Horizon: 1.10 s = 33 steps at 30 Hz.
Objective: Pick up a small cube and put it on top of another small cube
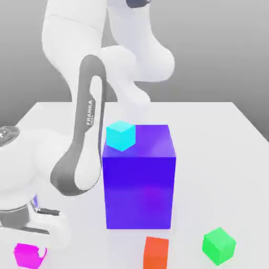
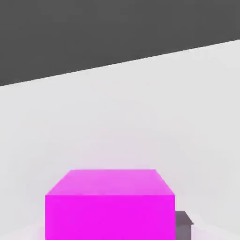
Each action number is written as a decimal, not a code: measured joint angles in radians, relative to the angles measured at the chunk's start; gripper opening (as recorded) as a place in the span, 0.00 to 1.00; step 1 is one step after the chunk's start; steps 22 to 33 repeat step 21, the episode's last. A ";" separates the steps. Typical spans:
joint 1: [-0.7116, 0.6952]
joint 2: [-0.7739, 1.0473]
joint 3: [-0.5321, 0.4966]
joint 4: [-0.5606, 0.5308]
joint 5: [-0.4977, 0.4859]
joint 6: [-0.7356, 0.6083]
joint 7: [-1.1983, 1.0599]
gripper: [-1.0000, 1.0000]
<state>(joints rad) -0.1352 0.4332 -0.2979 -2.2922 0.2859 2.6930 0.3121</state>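
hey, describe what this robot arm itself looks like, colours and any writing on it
The arm is built of glossy white rounded shells joined by bulbous joints. One link carries a dark grey curved band with FRANKA printed in white lettering running along it. Near the hand, a short black stub sticks out sideways. A dark grey pincer finger shows in the hand view.

The big blue-purple block (image 1: 139, 178) is standing mid-bench as the tallest obstacle, with a cyan cube (image 1: 121, 135) sitting at its upper corner. The orange-red cube (image 1: 156, 252) and green cube (image 1: 218, 245) are sitting just before it, a bare lane between them. Bench (image 1: 220, 136) surface is lying open toward the exterior view's right.
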 joint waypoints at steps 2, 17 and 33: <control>0.039 -0.061 -0.006 -0.019 -0.042 -0.042 0.018 0.00; 0.460 -0.169 0.309 -0.140 -0.284 -0.001 -0.035 0.00; 0.481 -0.136 0.320 -0.134 -0.299 0.028 -0.034 1.00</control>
